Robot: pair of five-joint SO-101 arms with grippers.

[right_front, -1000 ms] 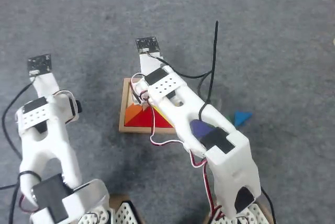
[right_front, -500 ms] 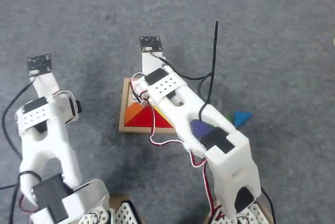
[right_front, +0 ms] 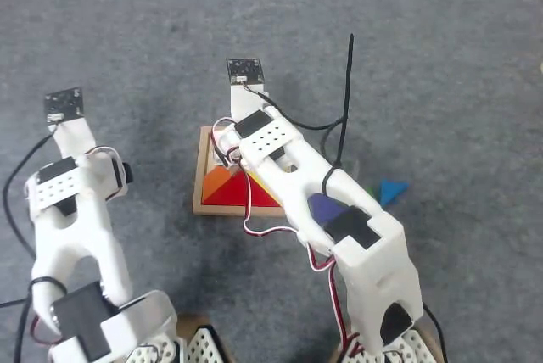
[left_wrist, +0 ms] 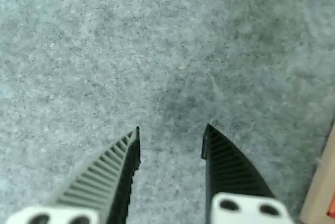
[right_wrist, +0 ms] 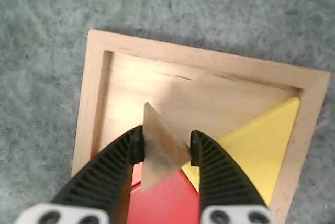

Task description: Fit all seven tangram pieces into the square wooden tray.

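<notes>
The square wooden tray lies under my right gripper, which is shut on a pale tan triangle held just above the tray's bare floor. A red piece and a yellow triangle lie in the tray, with a sliver of an orange piece beside one finger. In the high view the right arm covers most of the tray; the orange piece and the red piece show there. My left gripper hangs open over bare carpet, left of the tray.
A blue triangle, a green piece and a purple piece lie on the grey carpet right of the tray, partly under the right arm. A black cable rises from that arm. The tray's edge lies close to the left gripper.
The right arm's wrist has stayed in place over the tray, still holding the triangle. The left arm has kept still.
</notes>
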